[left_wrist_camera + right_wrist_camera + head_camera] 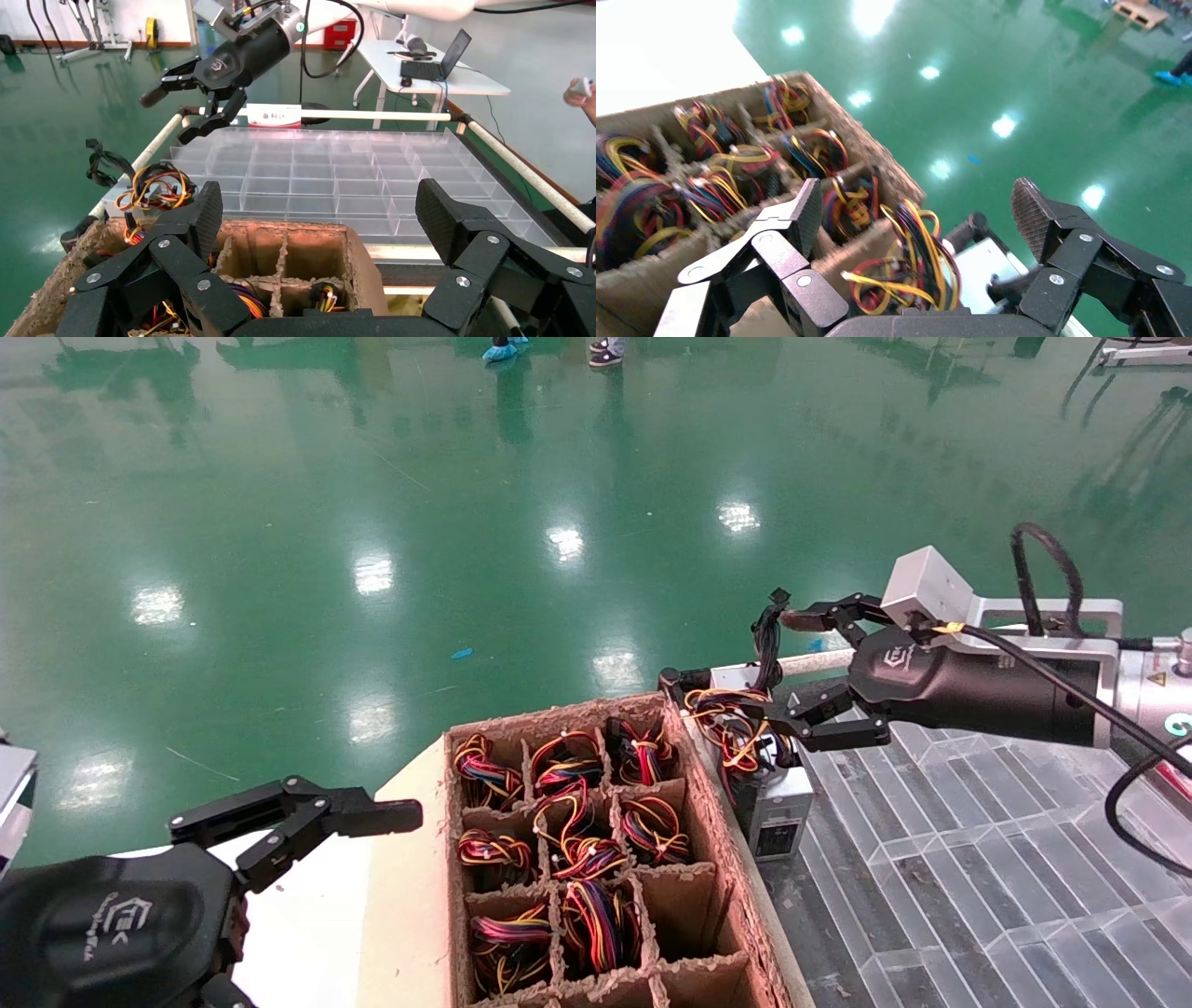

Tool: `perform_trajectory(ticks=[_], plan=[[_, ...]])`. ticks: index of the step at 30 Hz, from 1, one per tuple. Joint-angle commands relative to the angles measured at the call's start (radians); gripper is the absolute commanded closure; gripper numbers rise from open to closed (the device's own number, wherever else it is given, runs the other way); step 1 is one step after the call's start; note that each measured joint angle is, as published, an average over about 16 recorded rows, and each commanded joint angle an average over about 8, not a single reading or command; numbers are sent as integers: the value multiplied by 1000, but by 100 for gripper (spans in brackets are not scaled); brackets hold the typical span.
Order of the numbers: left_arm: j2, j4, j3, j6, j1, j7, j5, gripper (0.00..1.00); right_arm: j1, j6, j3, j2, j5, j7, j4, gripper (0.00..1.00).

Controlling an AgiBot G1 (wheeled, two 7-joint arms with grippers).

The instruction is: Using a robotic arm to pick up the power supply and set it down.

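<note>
Nearest us, our left end effector waits low beside the cardboard box of wire bundles, fingers spread, holding nothing. To the right, our right end effector hangs with its fingers wide apart and empty, just above the power supply. That grey box stands at the edge of the clear divided tray, against the cardboard wall, with its coloured wires looped on top. We judge that closing here may catch only wires, so the box could slip or swing.
</note>
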Motion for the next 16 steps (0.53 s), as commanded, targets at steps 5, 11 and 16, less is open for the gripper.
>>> perform_trajectory(ticks=[5, 11, 16], plan=[[0, 0, 0, 0, 0, 0, 0, 0, -89, -13, 36, 40, 70, 63, 130, 0], [0, 0, 0, 0, 0, 0, 0, 0, -179, -27, 72, 80, 141, 126, 260, 0], [0, 0, 0, 0, 0, 0, 0, 0, -232, -35, 93, 103, 182, 163, 337, 0]])
